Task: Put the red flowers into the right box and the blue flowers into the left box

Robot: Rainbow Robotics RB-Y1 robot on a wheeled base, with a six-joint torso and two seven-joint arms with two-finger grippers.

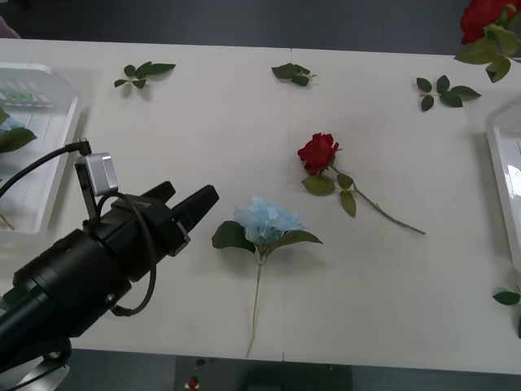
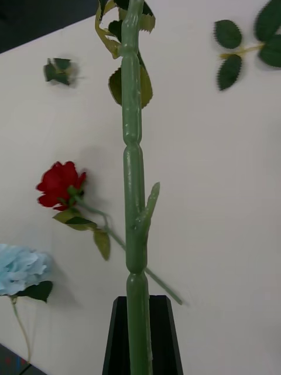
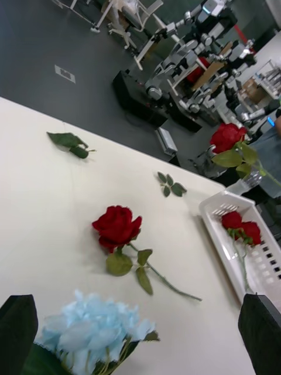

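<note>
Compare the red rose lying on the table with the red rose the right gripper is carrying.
The red rose on the table lies flat and untouched near the table's middle; the held rose is up in the air at the table's far right corner. Its stem is clamped in the right gripper, while the lying rose's stem trails free across the table. Both have deep red heads, green stems and small leaves.

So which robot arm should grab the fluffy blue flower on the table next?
Probably the left. The left gripper is open and empty beside the blue flower. The right gripper is shut on a red rose stem, carried above the table.
</note>
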